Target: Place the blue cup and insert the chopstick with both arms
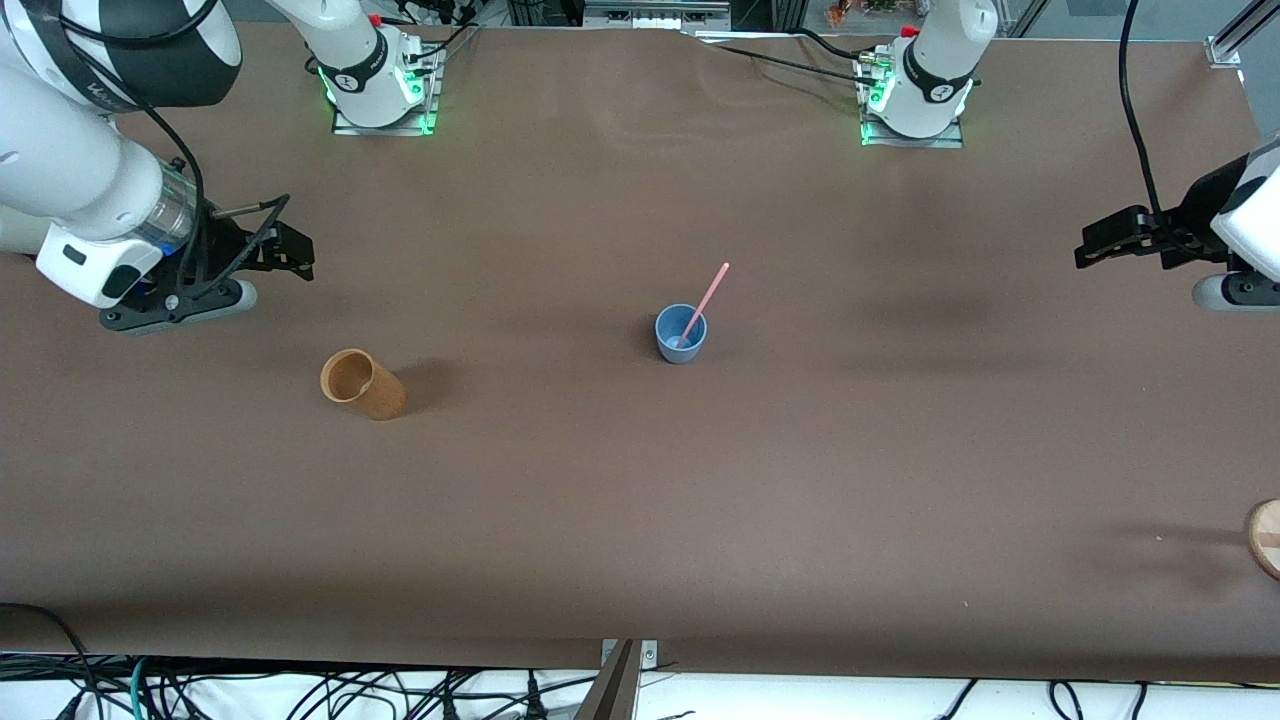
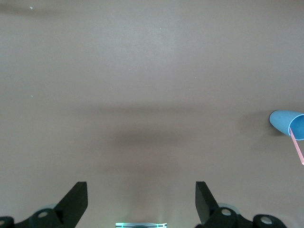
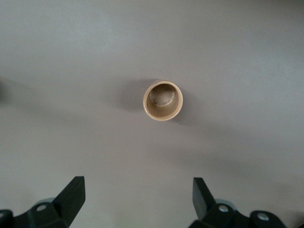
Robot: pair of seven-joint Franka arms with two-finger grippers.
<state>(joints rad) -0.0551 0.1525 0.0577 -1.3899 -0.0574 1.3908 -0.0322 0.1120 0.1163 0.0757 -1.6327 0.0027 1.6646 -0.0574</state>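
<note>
Near the desk (image 1: 640,520) centre, the chopstick (image 1: 705,300) is leaning in the blue cup (image 1: 680,335); we are keeping left gripper (image 2: 141,199) and right gripper (image 3: 137,197) clear, jaws apart, empty.

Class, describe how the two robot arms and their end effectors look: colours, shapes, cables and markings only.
Both arms are bulky, rounded, white with dark grey joints and trailing black cables; green lights glow at their bases. The left end effector and the right end effector are black, each with two angular fingers.
</note>
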